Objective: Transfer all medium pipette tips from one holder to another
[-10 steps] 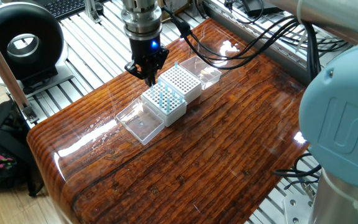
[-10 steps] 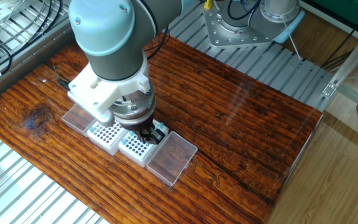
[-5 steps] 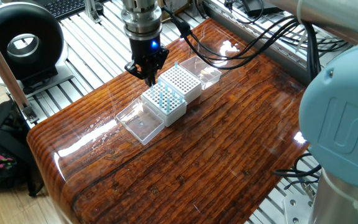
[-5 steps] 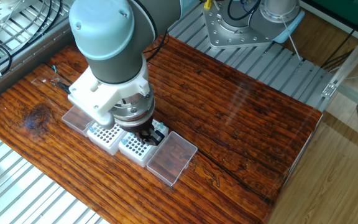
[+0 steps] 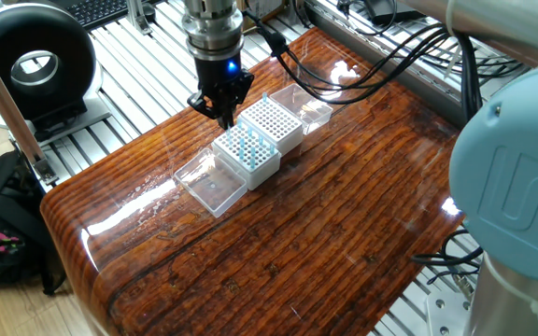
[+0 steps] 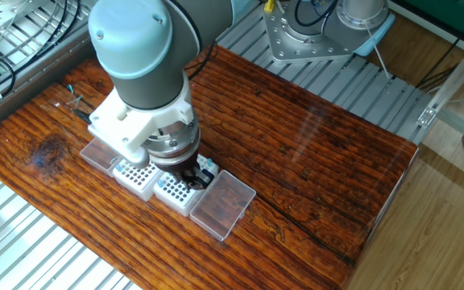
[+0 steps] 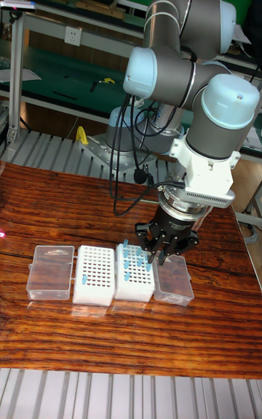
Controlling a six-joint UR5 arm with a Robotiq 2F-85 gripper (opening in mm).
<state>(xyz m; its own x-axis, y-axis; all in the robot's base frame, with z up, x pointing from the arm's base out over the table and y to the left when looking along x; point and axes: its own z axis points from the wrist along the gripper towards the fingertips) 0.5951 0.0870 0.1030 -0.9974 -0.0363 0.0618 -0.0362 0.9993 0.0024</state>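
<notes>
Dark wooden table (image 5: 344,233) carries two white holders mid-frame; most medium pipette tips (image 7: 135,260) stand in one holder (image 7: 135,278), few seemingly in the other holder (image 7: 94,275); gripper (image 7: 161,260) hovers there, its grip unreadable; transfer nearly done

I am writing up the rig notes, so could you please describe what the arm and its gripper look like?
The UR5 arm has silver-grey tubular links with rounded pale-blue joint caps. A white boxy bracket sits at the wrist above a silver ring. The black two-finger gripper is small and dark; a blue light glows on it in one fixed view. Black cables hang alongside.
</notes>
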